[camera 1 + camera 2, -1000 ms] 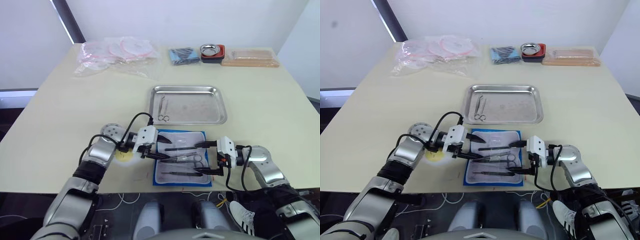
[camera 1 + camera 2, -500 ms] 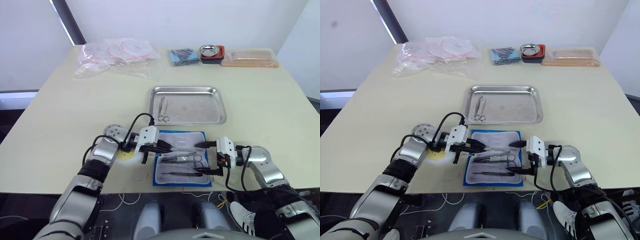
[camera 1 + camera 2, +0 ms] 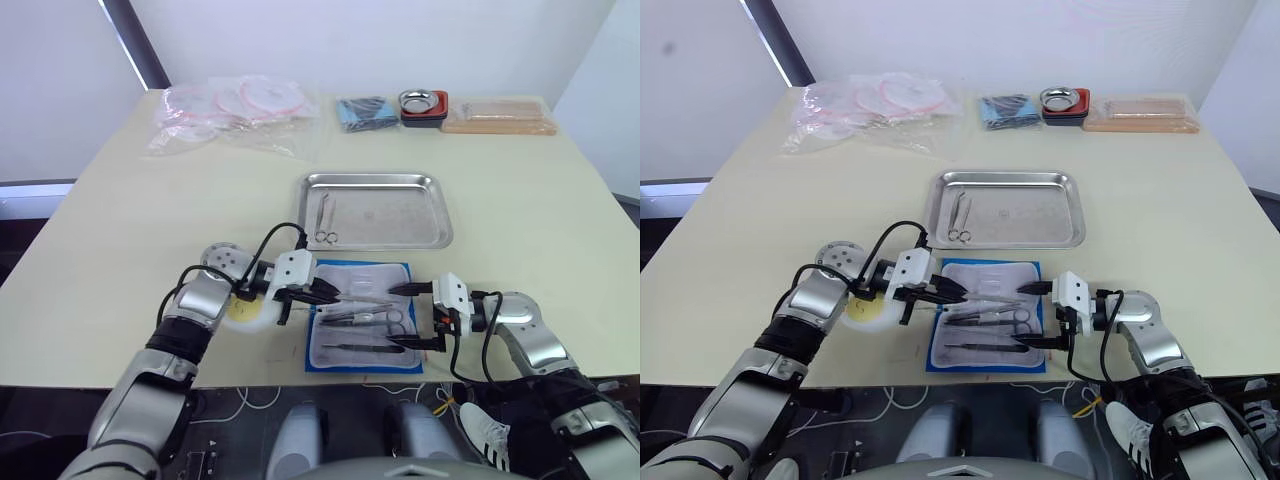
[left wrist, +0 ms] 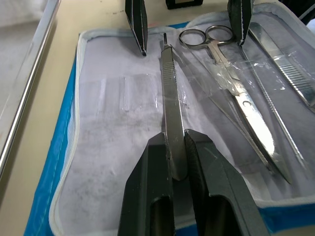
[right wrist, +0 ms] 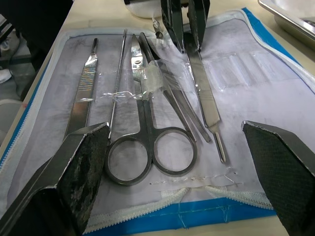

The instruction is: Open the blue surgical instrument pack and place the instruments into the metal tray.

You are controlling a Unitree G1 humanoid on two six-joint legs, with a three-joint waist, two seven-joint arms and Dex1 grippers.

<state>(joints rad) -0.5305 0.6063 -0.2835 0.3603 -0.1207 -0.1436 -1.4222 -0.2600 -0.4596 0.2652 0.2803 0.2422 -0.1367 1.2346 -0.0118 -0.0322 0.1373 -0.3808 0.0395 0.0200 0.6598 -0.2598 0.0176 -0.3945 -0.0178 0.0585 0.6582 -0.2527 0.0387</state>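
— Where is your left gripper (image 4: 175, 147)?

— Pinched on a slim flat silvery metal handle (image 4: 171, 105) lying in the opened bright blue soft instrument pack (image 3: 363, 317) (just near of the shiny rectangular steel tray (image 3: 375, 210)).

— Your right gripper (image 5: 184, 157)?

— Spread wide over the ring-handled silvery scissors (image 5: 147, 123).

This looks like a lab or training room set up for surgical practice: a plain pale table (image 3: 120, 230) against bare white walls, laid out with medical kit. An opened blue surgical instrument pack (image 3: 362, 329) holds steel scissors (image 5: 147, 132) and forceps, a metal tray (image 3: 377, 210) sits beyond it, and at the far edge lie sealed clear bags of tubing (image 3: 232, 108), a small steel bowl (image 3: 424, 101) (red-based) and a tan pad (image 3: 500, 116) that may be a suture-practice block
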